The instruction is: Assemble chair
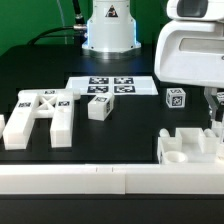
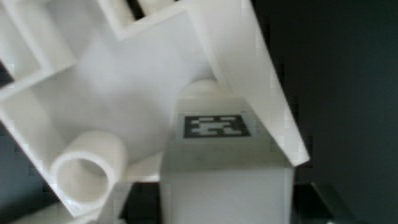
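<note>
While gripper hangs low over notched block at exterior view's right, well apart from braced plate at its left, jaws are part-open, closed on the tagged part; judgement: descend slow, centre on one wall, open only once square.

The tool is cut off at the exterior view's right edge, and its jaws are unclear there. The tagged chair part is blurred close-up.
</note>
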You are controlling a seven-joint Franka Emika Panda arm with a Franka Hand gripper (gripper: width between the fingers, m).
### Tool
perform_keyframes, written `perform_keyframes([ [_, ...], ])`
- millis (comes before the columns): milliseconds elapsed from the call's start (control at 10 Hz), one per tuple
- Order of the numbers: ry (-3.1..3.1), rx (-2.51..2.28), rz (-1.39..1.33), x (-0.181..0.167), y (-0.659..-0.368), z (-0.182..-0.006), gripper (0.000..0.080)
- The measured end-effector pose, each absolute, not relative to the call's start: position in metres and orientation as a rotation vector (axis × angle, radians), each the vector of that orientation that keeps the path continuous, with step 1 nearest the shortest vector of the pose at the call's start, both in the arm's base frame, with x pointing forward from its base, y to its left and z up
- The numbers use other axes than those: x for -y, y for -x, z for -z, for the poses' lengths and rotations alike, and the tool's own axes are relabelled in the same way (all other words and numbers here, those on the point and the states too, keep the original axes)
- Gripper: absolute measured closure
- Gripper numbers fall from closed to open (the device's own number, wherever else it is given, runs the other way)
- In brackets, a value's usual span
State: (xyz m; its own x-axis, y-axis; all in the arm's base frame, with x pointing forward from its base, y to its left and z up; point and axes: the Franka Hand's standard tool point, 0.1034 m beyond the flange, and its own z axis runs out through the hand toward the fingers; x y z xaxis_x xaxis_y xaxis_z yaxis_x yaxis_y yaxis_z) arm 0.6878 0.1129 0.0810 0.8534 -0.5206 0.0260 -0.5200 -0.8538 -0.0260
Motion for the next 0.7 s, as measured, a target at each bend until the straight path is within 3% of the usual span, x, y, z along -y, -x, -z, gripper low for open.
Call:
perform_keyframes([
  [700, 2.645, -1.623, 0.013, -0.1101, -0.6878, -0.0803, 0.0509],
])
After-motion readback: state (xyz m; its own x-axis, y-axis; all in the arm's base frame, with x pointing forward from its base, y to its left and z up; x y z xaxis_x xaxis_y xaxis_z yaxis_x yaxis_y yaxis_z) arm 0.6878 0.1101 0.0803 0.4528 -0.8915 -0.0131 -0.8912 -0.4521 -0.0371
